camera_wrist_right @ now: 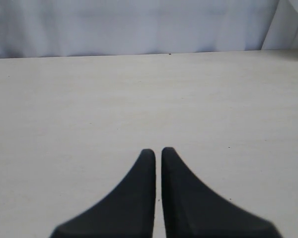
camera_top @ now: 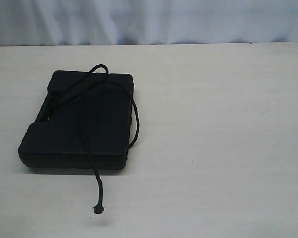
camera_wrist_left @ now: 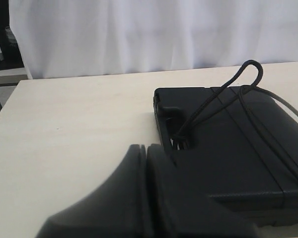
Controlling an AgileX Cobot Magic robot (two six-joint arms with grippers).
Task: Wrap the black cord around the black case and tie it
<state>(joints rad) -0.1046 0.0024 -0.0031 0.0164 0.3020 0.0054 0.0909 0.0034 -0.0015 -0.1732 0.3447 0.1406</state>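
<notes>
Black case (camera_top: 109,124), black cord (camera_top: 97,183) draped along it, lies just beyond the left gripper (camera_wrist_left: 145,148). Right gripper (camera_wrist_right: 158,151) is farther off. Both are pressed together, holding nothing.

Black cord (camera_top: 87,148); black case (camera_top: 109,124); pale table (camera_top: 218,124)

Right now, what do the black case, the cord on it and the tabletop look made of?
Flat rectangular black case: likely moulded plastic, matt; rounded edges, raised bands, no glare. Long thin black cord: braided fibre rope; woven texture, frayed tip. Pale tabletop: wood-look, perhaps laminate; faint grain, smooth low sheen.
</notes>
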